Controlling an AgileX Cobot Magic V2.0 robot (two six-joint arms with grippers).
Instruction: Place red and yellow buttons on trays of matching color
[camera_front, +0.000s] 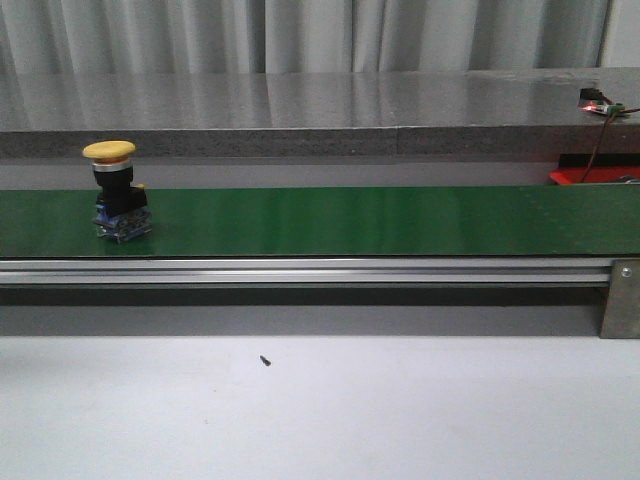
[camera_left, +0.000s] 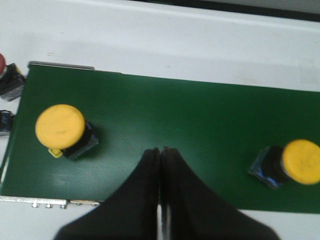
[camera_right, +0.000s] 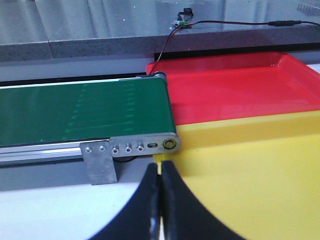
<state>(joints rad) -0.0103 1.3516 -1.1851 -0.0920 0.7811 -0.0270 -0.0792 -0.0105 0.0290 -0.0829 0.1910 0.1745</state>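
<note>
Both grippers, left (camera_left: 160, 152) and right (camera_right: 160, 170), hang closed and empty above the belt (camera_left: 190, 130), the left between two yellow buttons (camera_left: 60, 126).

Bright, even overhead light. My front view's soft, with sheen streaking the green conveyor belt (camera_front: 350, 220). In my left wrist view the yellow buttons (camera_left: 60, 127) blur slightly, short shadows beside them; white tabletop (camera_left: 200, 45) nearly washes out.

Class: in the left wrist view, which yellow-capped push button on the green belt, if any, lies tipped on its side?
Neither yellow-capped push button; both stand upright.
</note>
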